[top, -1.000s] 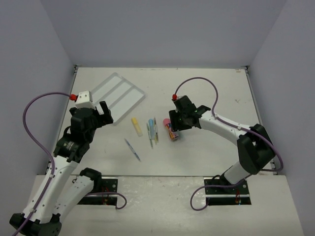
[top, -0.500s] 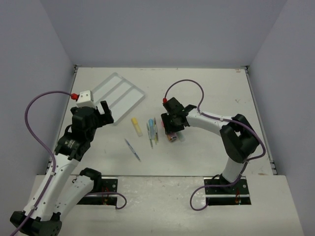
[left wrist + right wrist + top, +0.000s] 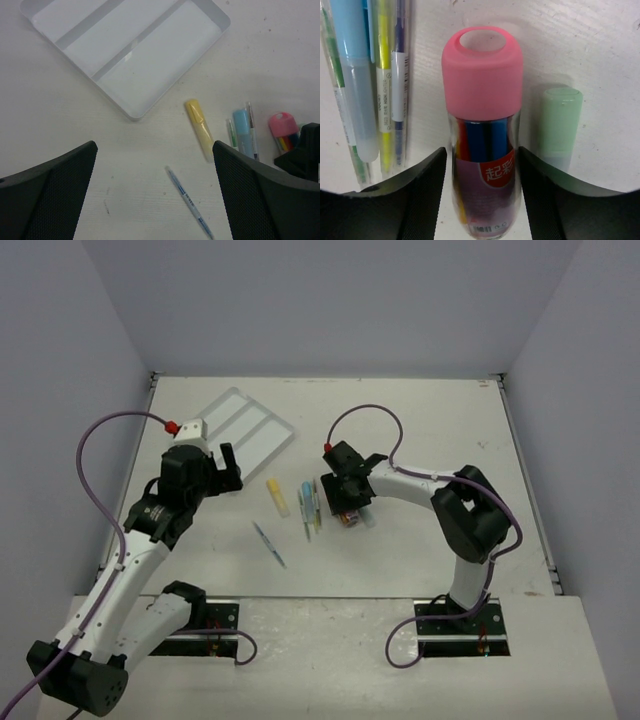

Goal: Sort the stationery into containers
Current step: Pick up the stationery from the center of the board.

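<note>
Over the pale surface (image 3: 420, 430) my half-open right tool (image 3: 482, 170) had just slid astride the pink-capped tube (image 3: 482, 90), grip unclear, my left tool (image 3: 155, 147) gaping empty, so a first pick looked near.

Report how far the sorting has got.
Done: nothing; the tray has three empty compartments. In hand: the right gripper straddles the pink-capped tube on the table, grip unclear. To do: yellow highlighter, thin pen, blue marker, green highlighter.

Shows a white, faintly scuffed tabletop (image 3: 440, 430). Stands boxed in by plain lilac-grey walls (image 3: 330, 300) on three sides. Lit softly, evenly.
</note>
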Robot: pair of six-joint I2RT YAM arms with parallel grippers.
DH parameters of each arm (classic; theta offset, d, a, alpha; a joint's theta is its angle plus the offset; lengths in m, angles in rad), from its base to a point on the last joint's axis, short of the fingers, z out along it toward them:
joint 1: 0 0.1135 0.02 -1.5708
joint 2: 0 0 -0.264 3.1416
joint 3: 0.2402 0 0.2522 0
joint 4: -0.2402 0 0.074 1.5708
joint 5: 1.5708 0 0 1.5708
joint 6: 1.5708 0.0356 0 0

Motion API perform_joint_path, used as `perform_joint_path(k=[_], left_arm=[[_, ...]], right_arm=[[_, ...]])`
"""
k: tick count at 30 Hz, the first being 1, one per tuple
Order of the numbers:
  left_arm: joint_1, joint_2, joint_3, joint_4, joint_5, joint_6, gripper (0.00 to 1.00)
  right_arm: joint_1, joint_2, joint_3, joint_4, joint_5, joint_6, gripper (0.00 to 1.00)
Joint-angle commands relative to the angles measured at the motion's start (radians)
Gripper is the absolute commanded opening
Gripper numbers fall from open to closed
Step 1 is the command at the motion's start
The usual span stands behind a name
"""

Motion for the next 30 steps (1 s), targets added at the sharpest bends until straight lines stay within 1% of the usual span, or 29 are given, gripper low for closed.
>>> perform_joint_path(k=[1,2,3,4,6,7,8,9,11,12,14,15,16,19,23,24,25,26,28,29,30], left_arm=[[0.01,-0.011,0.053,0.014,0.033,-0.002,1.0],[0.01,-0.009,0.057,0.023,0.06,-0.01,1.0],[0.01,-0.008,0.06,0.032,0.097,-0.02,1.0],[0.01,-0.005,0.061,0.042,0.148,-0.029,1.0],[0.01,-0.004,0.04,0.136,0.37,-0.045,1.0],[0.01,-0.003,0.017,0.21,0.433,-0.056,1.0],[0.01,-0.003,-0.008,0.319,0.56,-0.087,1.0],[0.009,-0.004,-0.036,0.448,0.721,-0.129,1.0],[-0.003,-0.006,-0.137,0.716,1.009,-0.278,1.0],[-0.014,-0.007,-0.178,0.93,1.06,-0.339,1.0],[-0.049,-0.01,-0.24,1.075,1.092,-0.405,1.0],[-0.063,-0.006,-0.241,1.107,1.082,-0.409,1.0],[-0.08,0.004,-0.233,1.109,1.068,-0.398,1.0],[-0.109,0.041,-0.209,1.108,1.06,-0.392,1.0],[-0.135,0.064,-0.206,1.119,1.037,-0.396,0.98],[-0.144,0.072,-0.208,1.124,1.035,-0.399,0.95],[-0.145,0.073,-0.209,1.133,1.034,-0.399,0.95],[-0.148,0.077,-0.21,1.142,1.033,-0.4,0.92],[-0.166,0.101,-0.203,1.162,1.029,-0.408,0.64],[-0.173,0.114,-0.198,1.168,1.028,-0.41,0.53],[-0.178,0.128,-0.191,1.168,1.028,-0.41,0.44]], right_arm=[[0.007,-0.027,-0.016,0.007,0.024,0.006,0.29],[0.007,-0.057,-0.023,0.021,0.016,0.006,0.14],[0.007,-0.093,-0.033,0.034,0.004,0.009,0.04],[0.007,-0.136,-0.046,0.045,-0.012,0.013,0.0],[0.007,-0.225,-0.101,0.127,-0.098,0.012,0.0],[0.006,-0.291,-0.137,0.185,-0.126,0.008,0.0],[0.005,-0.369,-0.174,0.277,-0.193,0.002,0.0],[0.004,-0.453,-0.212,0.388,-0.281,-0.004,0.0],[-0.002,-0.616,-0.343,0.579,-0.47,0.007,0.0],[-0.005,-0.661,-0.392,0.757,-0.532,0.025,0.0],[-0.009,-0.723,-0.485,0.915,-0.617,0.075,0.0],[-0.01,-0.745,-0.496,0.984,-0.66,0.089,0.0],[-0.01,-0.749,-0.507,1.014,-0.69,0.106,0.0],[-0.01,-0.754,-0.528,1.133,-0.713,0.162,0.0],[-0.01,-0.748,-0.529,1.221,-0.747,0.196,0.0],[-0.01,-0.738,-0.515,1.219,-0.761,0.197,0.0],[-0.008,-0.737,-0.509,1.224,-0.771,0.198,0.0],[-0.008,-0.732,-0.508,1.233,-0.777,0.201,0.0],[-0.008,-0.72,-0.506,1.26,-0.786,0.212,0.0],[-0.008,-0.716,-0.504,1.269,-0.788,0.216,0.0],[-0.008,-0.714,-0.5,1.272,-0.789,0.217,0.0]])
